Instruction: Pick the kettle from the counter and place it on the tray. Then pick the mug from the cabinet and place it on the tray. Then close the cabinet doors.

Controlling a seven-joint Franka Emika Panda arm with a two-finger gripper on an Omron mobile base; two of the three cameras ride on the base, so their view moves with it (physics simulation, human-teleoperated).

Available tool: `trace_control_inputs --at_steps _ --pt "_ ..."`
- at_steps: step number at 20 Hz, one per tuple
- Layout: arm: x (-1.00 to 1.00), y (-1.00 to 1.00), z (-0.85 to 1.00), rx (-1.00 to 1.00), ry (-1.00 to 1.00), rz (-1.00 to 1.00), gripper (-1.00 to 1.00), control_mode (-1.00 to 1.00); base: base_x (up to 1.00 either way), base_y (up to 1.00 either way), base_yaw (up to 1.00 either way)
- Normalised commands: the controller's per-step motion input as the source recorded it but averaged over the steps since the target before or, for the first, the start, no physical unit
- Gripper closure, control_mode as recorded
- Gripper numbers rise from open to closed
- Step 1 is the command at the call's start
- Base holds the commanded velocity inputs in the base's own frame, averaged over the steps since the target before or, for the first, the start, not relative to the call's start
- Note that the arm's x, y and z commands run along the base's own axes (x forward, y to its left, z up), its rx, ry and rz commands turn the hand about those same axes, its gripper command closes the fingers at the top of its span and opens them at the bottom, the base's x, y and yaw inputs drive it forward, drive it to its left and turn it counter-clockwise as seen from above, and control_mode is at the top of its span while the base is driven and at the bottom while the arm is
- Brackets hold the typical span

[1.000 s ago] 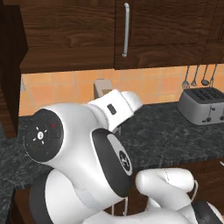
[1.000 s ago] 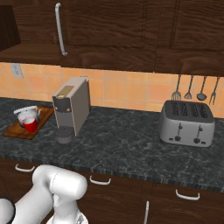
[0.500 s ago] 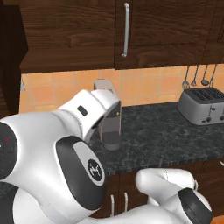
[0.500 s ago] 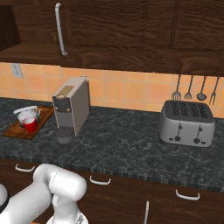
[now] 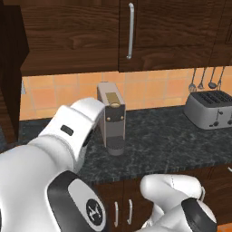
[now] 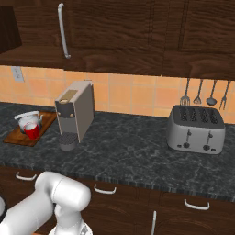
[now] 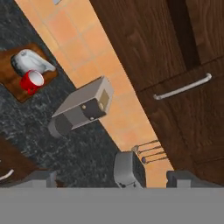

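Note:
The silver kettle (image 6: 26, 119) and the red mug (image 6: 31, 131) stand together on the wooden tray (image 6: 16, 136) at the left end of the dark counter (image 6: 133, 153). The rolled hand view looks down on the kettle (image 7: 29, 60), mug (image 7: 32, 82) and tray (image 7: 11, 85) from far off. My gripper (image 7: 114, 180) is open, its fingertips (image 7: 41, 178) wide apart with nothing between them. One cabinet door (image 6: 105, 27) with a long bar handle (image 6: 63, 30) lies shut. A dark panel (image 5: 9, 68) at the far left looks like the other door standing open.
A grey coffee machine (image 6: 75, 112) stands right of the tray, and a silver toaster (image 6: 196, 130) sits further right under hanging utensils (image 6: 204, 93). My own white arm (image 5: 54, 163) takes up the left foreground of the left base view. Drawers run below the counter.
My arm has swung left and toward the camera in the left base view, uncovering the coffee machine. Kettle, mug and tray have not moved. The gripper stays open.

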Motion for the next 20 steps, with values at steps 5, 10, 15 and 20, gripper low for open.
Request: trace_control_inputs --at_steps 5,10,15,20 --pt "-0.25 0.56 0.00 -0.25 -0.08 0.01 -1.00 -1.00 0.00 0.00 0.00" --pt "-0.25 0.35 0.02 -0.18 -0.06 0.00 -1.00 -1.00 0.00 0.00 0.00" --pt "-0.13 0.43 0.06 -0.11 0.00 0.00 -1.00 -1.00 0.00 0.00 0.00" --pt "-0.08 0.40 0.07 -0.03 -0.06 0.00 -1.00 -1.00 0.00 0.00 0.00"
